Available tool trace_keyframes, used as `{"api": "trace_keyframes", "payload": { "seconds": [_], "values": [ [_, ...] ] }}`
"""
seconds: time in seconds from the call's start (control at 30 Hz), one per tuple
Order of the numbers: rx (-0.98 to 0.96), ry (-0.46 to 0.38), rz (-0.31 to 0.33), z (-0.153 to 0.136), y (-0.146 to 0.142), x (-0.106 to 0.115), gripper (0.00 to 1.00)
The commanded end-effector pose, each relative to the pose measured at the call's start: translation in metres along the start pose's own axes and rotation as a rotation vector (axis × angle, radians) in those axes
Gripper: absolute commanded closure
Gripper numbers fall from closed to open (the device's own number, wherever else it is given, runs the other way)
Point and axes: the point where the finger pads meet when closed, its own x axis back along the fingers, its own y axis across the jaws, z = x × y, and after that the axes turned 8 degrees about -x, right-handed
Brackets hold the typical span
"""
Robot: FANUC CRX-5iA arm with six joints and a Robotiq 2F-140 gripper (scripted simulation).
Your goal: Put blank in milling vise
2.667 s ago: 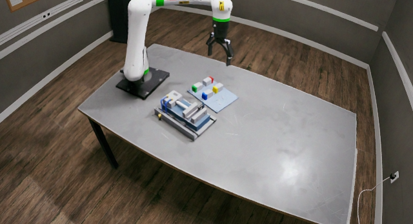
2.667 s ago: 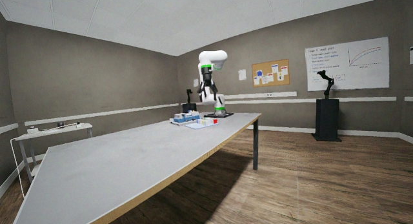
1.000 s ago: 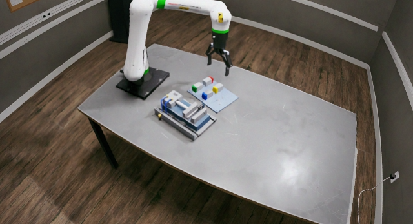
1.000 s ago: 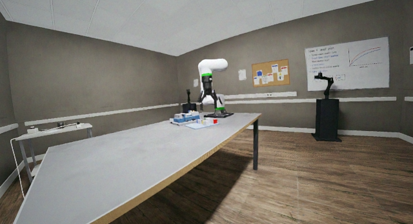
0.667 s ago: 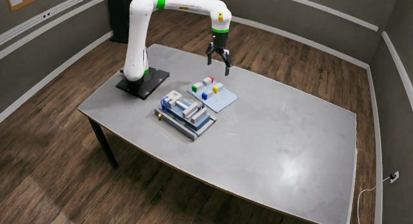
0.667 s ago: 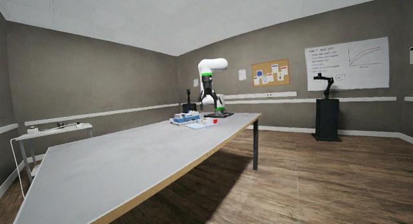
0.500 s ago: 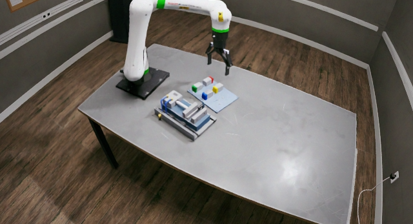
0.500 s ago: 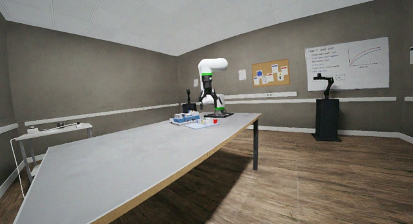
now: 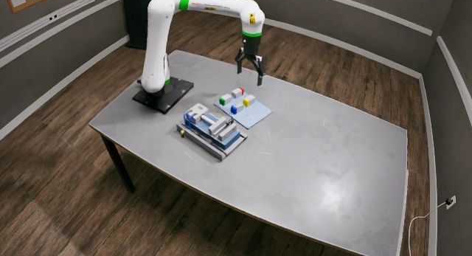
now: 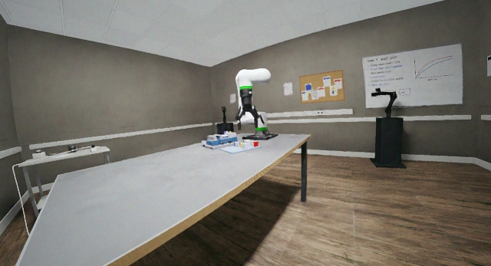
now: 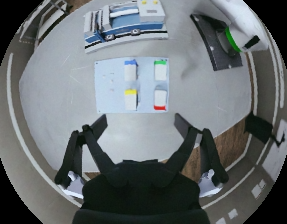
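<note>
The blank with the blue end (image 9: 236, 108) lies on the light blue plate (image 9: 244, 111), at its side nearest the vise; in the wrist view it shows at the plate's top middle. The milling vise (image 9: 210, 130) stands just in front of the plate, with its hose end block (image 9: 193, 111) towards the robot base, and shows at the top of the wrist view (image 11: 125, 19). My gripper (image 9: 250, 72) is open and empty, hanging high above the plate's far edge. In the wrist view its fingers frame the table on the near side of the plate.
Three other blanks lie on the plate: green end (image 9: 225, 99), red end (image 9: 237, 92), yellow end (image 9: 248, 100). The robot base plate (image 9: 163, 94) sits at the table's far left. The table edge runs just behind the gripper.
</note>
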Motion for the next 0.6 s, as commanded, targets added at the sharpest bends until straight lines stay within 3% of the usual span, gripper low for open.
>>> {"api": "trace_keyframes", "payload": {
  "seconds": [0.0,0.57],
  "values": [
    [0.0,-0.001,0.001,0.0,0.0,0.002,0.0],
    [0.0,-0.001,0.001,-0.022,0.005,0.005,0.0]
  ]
}}
